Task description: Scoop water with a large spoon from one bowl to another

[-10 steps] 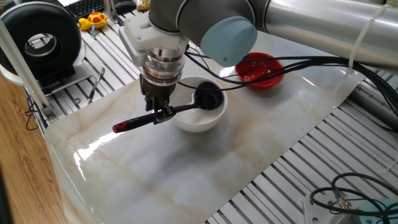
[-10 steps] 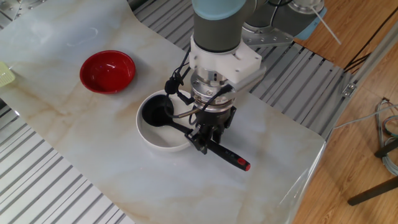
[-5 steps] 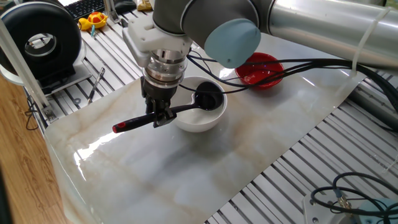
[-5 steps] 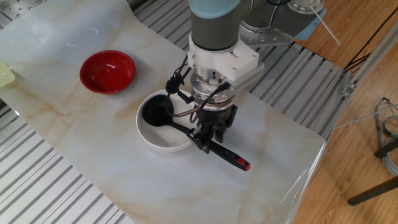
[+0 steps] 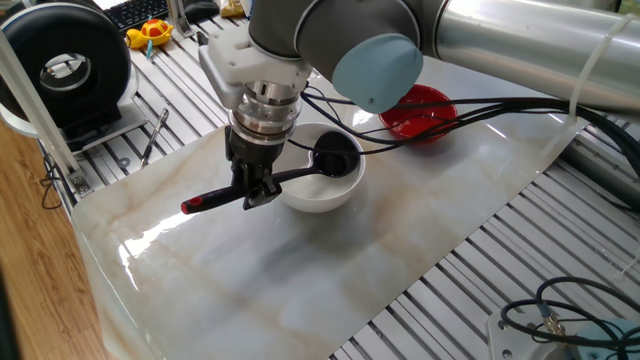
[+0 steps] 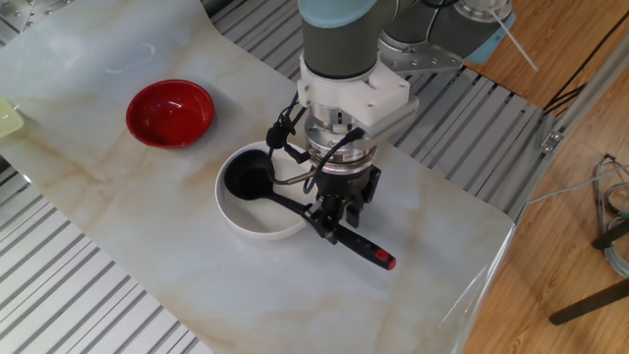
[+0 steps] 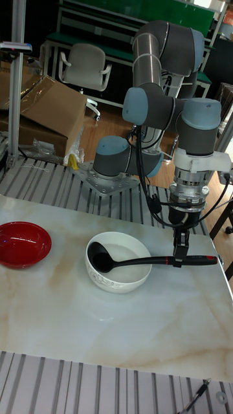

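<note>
The black large spoon (image 5: 290, 176) (image 6: 295, 206) (image 7: 145, 261) has its round scoop down inside the white bowl (image 5: 318, 190) (image 6: 238, 212) (image 7: 118, 275) in the middle of the marble sheet. Its handle runs out over the rim and ends in a red tip (image 5: 192, 204) (image 6: 384, 260) (image 7: 208, 260). My gripper (image 5: 254, 192) (image 6: 331, 224) (image 7: 178, 257) is half open around the handle just outside the bowl. The small red bowl (image 5: 422, 112) (image 6: 169, 113) (image 7: 22, 244) stands apart from the white one. The water cannot be made out.
The marble sheet (image 5: 330, 270) lies on a ribbed metal table (image 5: 480, 280). A black round device (image 5: 70, 70) and yellow toy (image 5: 150, 36) sit at one side. Cables (image 5: 560, 310) lie near one corner. A cardboard box (image 7: 39, 116) and chair (image 7: 84, 65) stand behind the table.
The gripper has turned slightly about its wrist with the spoon still between its fingers; the scoop stays in the white bowl. Nothing else moved.
</note>
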Motion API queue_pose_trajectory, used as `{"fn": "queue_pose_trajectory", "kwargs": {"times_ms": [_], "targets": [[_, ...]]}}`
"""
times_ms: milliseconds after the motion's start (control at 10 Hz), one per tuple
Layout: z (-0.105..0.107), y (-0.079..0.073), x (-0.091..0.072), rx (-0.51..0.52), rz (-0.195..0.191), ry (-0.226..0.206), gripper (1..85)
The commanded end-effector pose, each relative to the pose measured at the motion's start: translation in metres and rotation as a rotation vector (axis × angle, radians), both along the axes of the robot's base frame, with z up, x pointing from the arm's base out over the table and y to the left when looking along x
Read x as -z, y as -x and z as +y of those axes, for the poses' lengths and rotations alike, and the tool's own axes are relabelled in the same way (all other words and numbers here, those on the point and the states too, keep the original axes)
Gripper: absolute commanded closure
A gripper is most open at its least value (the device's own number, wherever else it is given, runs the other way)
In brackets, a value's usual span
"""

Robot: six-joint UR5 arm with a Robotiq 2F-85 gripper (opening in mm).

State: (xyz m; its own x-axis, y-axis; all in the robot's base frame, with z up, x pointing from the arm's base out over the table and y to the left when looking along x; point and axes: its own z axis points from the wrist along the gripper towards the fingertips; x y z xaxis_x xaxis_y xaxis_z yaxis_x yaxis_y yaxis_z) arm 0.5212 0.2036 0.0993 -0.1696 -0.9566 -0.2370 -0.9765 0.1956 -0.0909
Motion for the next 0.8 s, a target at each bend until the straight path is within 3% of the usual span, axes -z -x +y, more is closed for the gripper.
{"fn": "queue_pose_trajectory", "kwargs": {"times_ms": [0,700], "targets": [[0.0061,-0.0026,-0.0035,0.007,-0.002,-0.023,41.7],[0.002,-0.0041,-0.0006,-0.005,-0.009,-0.007,42.0]]}}
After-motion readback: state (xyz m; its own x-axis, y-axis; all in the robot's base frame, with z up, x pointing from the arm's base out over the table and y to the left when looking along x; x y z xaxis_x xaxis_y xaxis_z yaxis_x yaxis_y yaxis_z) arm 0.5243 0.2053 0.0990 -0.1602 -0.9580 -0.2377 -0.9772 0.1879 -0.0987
